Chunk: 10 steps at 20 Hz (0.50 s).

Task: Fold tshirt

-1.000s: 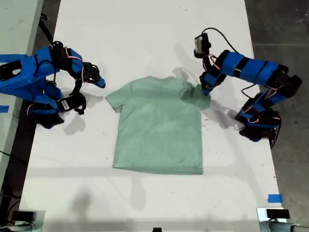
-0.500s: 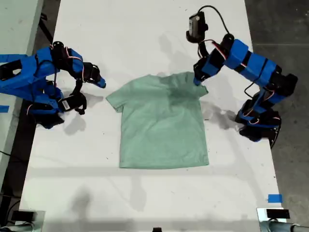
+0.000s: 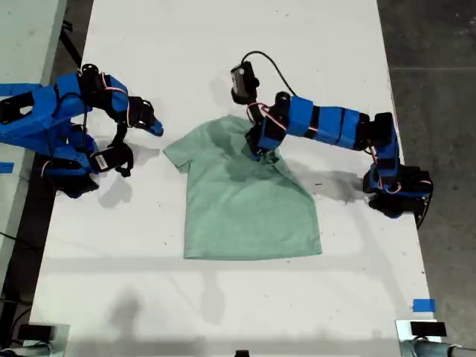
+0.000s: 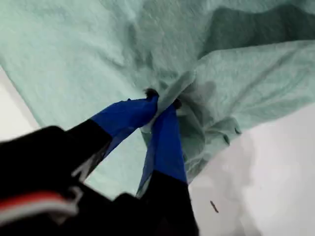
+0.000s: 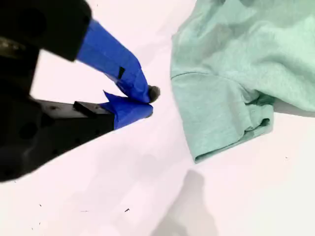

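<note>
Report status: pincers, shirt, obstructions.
My first pincer shut on the tshirt, sleeve drawn over the chest. My second pincer shut, empty, beside the other sleeve. Nothing in the way.

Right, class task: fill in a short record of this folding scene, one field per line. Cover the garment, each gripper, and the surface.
garment: pale mint tshirt, lying on the table, one sleeve pulled in over the body
first gripper: my first gripper shut on a pinch of the tshirt's fabric, arm reaching in from the exterior view's right
second gripper: my second gripper jaws nearly together, holding nothing, beside the other sleeve, apart from it
surface: white table
fold stage: first sleeve fold under way, the other sleeve not yet folded
</note>
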Motion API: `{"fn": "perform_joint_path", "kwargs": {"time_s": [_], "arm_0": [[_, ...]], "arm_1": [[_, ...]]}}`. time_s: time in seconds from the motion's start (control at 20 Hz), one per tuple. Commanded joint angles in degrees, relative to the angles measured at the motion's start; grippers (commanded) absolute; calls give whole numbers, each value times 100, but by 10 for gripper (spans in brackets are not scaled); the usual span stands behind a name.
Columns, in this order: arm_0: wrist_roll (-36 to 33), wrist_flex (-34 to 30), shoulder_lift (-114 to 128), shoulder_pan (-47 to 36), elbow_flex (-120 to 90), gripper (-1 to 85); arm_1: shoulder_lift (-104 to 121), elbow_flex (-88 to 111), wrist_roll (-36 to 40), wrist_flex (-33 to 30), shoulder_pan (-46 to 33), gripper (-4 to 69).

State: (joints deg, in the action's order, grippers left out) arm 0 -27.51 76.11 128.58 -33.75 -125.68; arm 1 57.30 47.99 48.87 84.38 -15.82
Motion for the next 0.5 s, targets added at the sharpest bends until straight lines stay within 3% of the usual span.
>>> {"fn": "perform_joint_path", "kwargs": {"time_s": [0.0, 0.15, 0.25, 0.3, 0.45], "arm_0": [[88, -123, 18, 79, 149, 1], [88, -158, 18, 88, 132, 1], [88, -211, 18, 88, 114, 1], [97, -229, 9, 88, 105, 1], [114, -246, -44, 79, 123, 10]], "arm_1": [[-536, -686, -123, -633, 132, -4], [-879, -729, -220, -984, 132, 4], [-888, -729, -132, -896, 132, 272], [-765, -756, 44, -765, 176, 361], [97, -756, 70, -62, 132, 302]]}}
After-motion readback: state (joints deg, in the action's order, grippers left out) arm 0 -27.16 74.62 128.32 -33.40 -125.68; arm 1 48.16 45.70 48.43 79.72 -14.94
